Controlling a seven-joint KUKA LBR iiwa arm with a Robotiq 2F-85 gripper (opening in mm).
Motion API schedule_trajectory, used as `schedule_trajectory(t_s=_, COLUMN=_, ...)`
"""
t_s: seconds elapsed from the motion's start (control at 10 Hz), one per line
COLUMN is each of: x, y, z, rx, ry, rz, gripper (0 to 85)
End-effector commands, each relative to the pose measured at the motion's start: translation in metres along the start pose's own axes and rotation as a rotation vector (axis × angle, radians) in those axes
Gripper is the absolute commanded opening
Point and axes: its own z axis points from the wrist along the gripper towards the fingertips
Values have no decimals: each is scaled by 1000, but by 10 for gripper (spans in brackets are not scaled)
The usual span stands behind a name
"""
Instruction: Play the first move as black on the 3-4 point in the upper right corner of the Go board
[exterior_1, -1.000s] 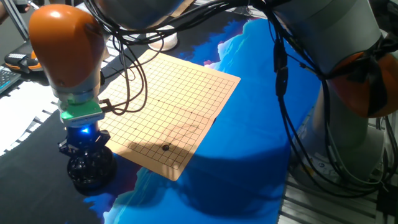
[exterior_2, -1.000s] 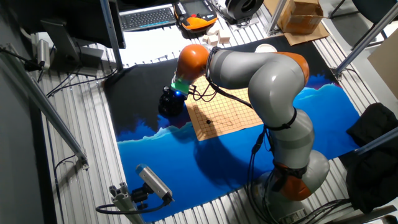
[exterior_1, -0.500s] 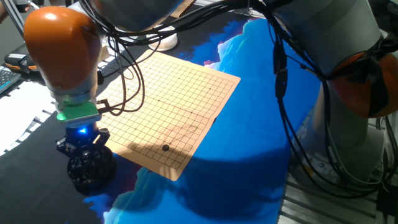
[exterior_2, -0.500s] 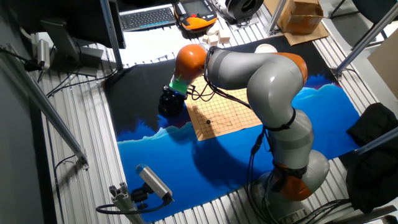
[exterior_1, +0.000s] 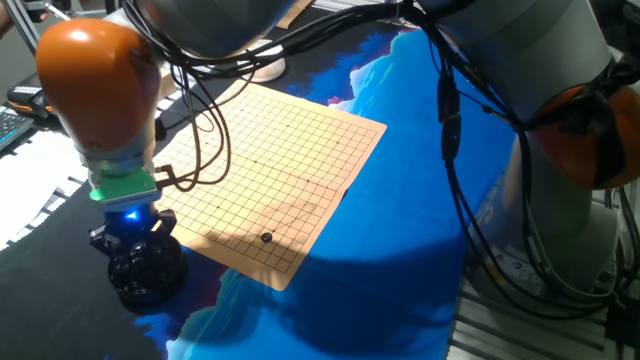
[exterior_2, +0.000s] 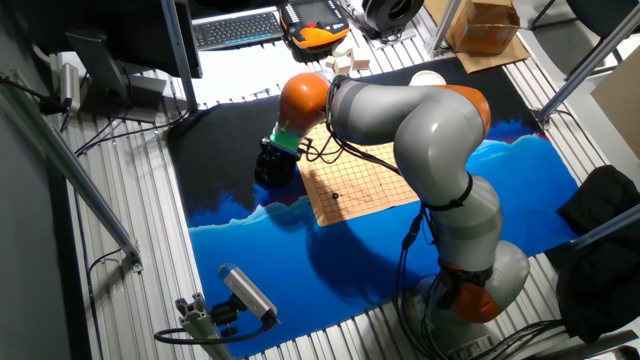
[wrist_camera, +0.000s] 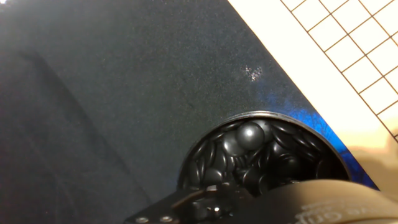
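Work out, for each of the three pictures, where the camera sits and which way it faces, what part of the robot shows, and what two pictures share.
One fixed view: low beside the table, facing across the Go board; orange wrist, cables and grey arm fill the top.
The other fixed view: high up, looking steeply down on the whole arm, blue cloth and keyboard.
Hand view: on the hand, facing down into the bowl of black stones; only dark pincer housing shows.
Shared: both fixed views show one black stone on the board and the pincer over the bowl.
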Motion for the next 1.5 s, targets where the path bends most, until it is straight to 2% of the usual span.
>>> schedule_trajectory(t_s=0.0, x=-1, y=0, z=2, rx=0, ry=-4, rz=-1, gripper=340)
schedule_trajectory(t_s=0.5, x=1, y=0, z=6, rx=-12, ry=-4, rz=-1, gripper=340)
schedule_trajectory(t_s=0.7, x=1, y=0, z=7, rx=-6, ry=-6, rz=-13, gripper=340)
schedule_trajectory(t_s=0.8, x=0, y=0, z=6, rx=-2, ry=-4, rz=-25, gripper=170)
schedule_trajectory(t_s=1.0, x=-2, y=-1, z=5, rx=-13, ry=4, rz=-42, gripper=170)
schedule_trajectory(t_s=1.1, x=-2, y=-1, z=5, rx=-13, ry=6, rz=-46, gripper=0)
schedule_trajectory(t_s=1.3, x=-2, y=-1, z=2, rx=-11, ry=11, rz=-56, gripper=0)
schedule_trajectory(t_s=1.4, x=-2, y=-1, z=-3, rx=-11, ry=21, rz=-62, gripper=0)
